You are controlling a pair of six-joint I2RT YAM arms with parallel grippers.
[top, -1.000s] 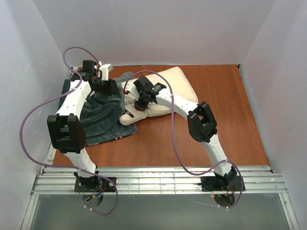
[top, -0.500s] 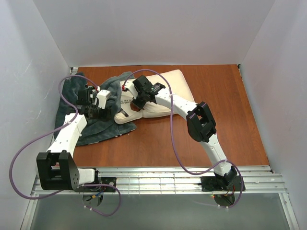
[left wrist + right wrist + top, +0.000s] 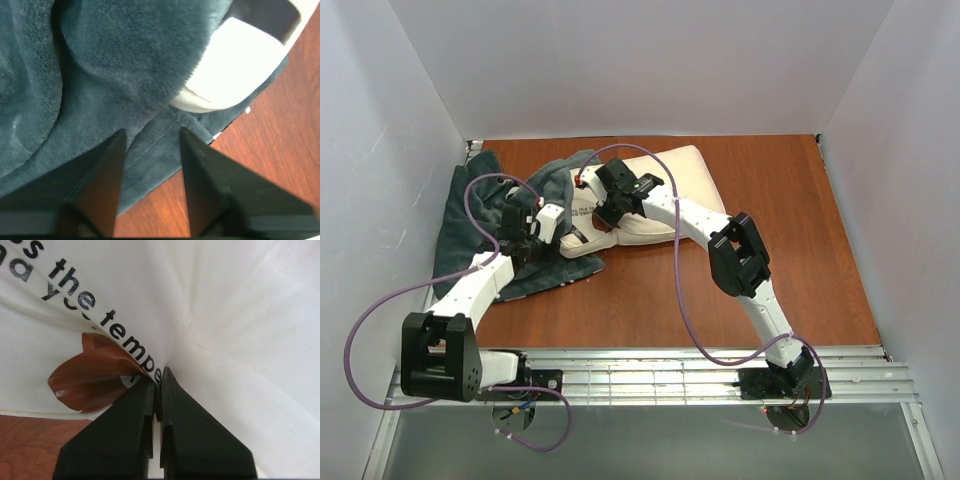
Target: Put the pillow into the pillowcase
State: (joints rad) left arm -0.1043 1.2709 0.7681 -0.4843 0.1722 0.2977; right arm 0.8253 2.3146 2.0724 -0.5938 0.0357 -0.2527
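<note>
The cream-white pillow (image 3: pixel 665 185) lies on the wooden table, its left end on the dark grey-teal pillowcase (image 3: pixel 470 215). My right gripper (image 3: pixel 603 218) is shut on a pinch of pillow fabric; in the right wrist view its jaws (image 3: pixel 159 377) meet beside the brown bear face (image 3: pixel 95 372) and the dark text (image 3: pixel 75 290). My left gripper (image 3: pixel 542 240) is open and empty, low over the pillowcase's near edge. In the left wrist view it (image 3: pixel 150 145) straddles the pillowcase hem (image 3: pixel 150 155), with the pillow's corner (image 3: pixel 240 65) ahead of it.
White walls close in the table on the left (image 3: pixel 380 180), back and right. Bare wood (image 3: pixel 780 250) lies to the right of the pillow and in front of it. A metal rail (image 3: pixel 650 375) runs along the near edge.
My left arm has dropped from a raised pose and drawn back toward the near side. The pillowcase now lies flatter, spread to the back left. The right gripper has barely moved.
</note>
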